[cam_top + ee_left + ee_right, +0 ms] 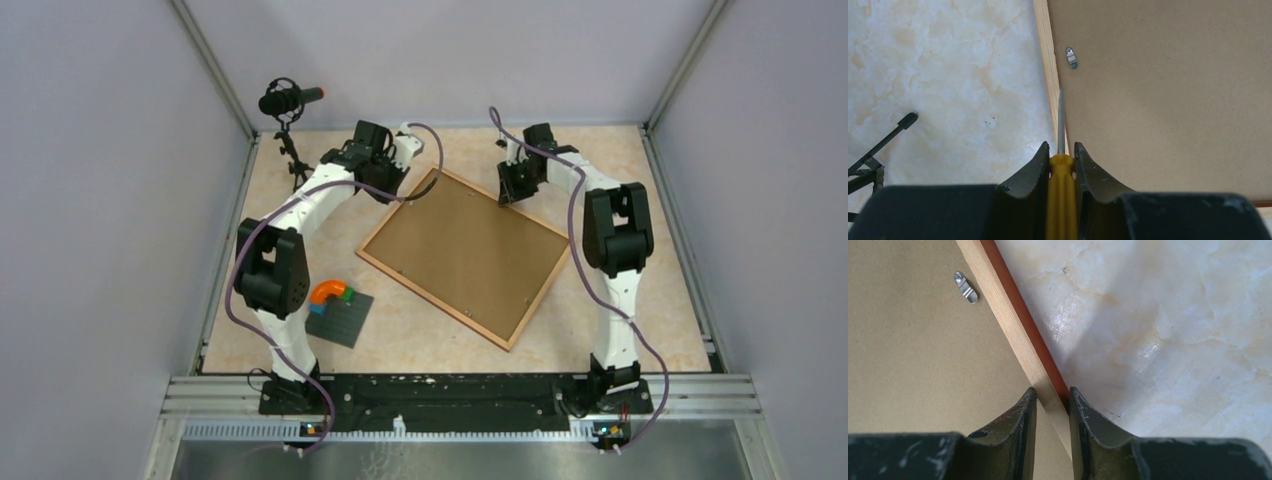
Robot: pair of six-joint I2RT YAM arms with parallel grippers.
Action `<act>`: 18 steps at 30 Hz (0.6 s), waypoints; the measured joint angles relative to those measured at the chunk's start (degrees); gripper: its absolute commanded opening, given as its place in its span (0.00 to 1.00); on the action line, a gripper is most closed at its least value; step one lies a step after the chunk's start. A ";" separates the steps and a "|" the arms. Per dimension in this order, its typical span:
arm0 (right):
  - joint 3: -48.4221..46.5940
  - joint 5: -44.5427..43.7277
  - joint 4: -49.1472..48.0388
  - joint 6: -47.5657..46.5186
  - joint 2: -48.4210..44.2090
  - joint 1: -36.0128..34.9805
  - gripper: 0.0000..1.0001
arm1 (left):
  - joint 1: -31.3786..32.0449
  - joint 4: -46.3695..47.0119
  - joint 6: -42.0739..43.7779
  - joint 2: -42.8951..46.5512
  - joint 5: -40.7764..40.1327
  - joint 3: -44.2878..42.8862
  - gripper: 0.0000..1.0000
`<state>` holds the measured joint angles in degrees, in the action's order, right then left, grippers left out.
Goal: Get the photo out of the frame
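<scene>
Fingers of the left gripper (1062,150) are recorded at the bottom centre of the left wrist view, clamped on the yellow handle of a screwdriver (1062,200). Its blade is laid along the seam between wooden border and back board. On the marbled table (650,300), the frame (465,255) is seen lying back-up at the centre of the top view, turned diagonally, with its fibreboard back fully seated inside the border. The photo is not visible in any view and is judged to be held face-down beneath that board. A grey studded baseplate (340,320) with an orange arch on it is noted at lower left, well apart from the frame. The right gripper (1053,392), at the bottom centre of its view, is closed across the frame's border, one finger on each side. One metal clip (1071,58) is logged above the blade tip, apart from it, and a second clip (965,287) at upper left of the right wrist view. Both lie on the board just short of the border, and whether they are released cannot be told. Progress is judged early: tool and frame are in hand, while lifting the board and extracting the photo are not yet done.
</scene>
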<state>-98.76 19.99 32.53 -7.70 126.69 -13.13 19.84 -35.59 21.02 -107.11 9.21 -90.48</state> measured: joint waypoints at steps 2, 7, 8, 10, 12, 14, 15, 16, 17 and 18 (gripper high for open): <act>0.42 0.15 -0.20 0.24 -0.20 -0.02 0.00 | 0.00 0.33 -0.28 -0.46 -0.26 -0.50 0.00; 0.72 0.20 -0.35 0.42 -0.39 -0.11 0.00 | 0.04 0.79 -1.09 -1.86 0.11 -0.72 0.00; 0.92 0.20 -0.48 0.44 -0.52 -0.11 0.00 | 0.04 0.79 -1.20 -1.95 0.17 -0.72 0.00; 1.05 0.22 -0.39 0.48 -0.61 -0.13 0.00 | 0.04 0.81 -1.57 -2.58 0.22 -0.72 0.00; 1.33 0.22 -0.57 0.48 -0.76 -0.15 0.00 | 0.04 0.96 -1.88 -3.10 0.15 -0.72 0.00; 1.70 0.22 -0.83 0.48 -0.96 -0.15 0.00 | 0.09 1.09 -2.19 -3.48 0.13 -0.72 0.00; 1.79 0.24 -0.90 0.48 -0.98 -0.17 0.00 | 0.11 1.29 -2.45 -3.48 0.15 -0.72 0.00; 2.03 0.22 -1.11 0.48 -1.07 -0.17 0.00 | 0.11 1.46 -2.71 -3.54 0.17 -0.72 0.00; 2.05 0.24 -1.20 0.48 -1.16 -0.17 0.00 | 0.11 1.60 -2.93 -3.69 0.20 -0.74 0.00; 2.19 0.24 -1.31 0.48 -1.18 -0.17 0.00 | 0.11 1.64 -3.08 -3.76 0.24 -0.87 0.00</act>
<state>-96.57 20.23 31.22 -7.22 125.51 -13.30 19.94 -33.95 17.93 -110.87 9.45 -91.35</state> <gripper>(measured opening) 0.252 0.241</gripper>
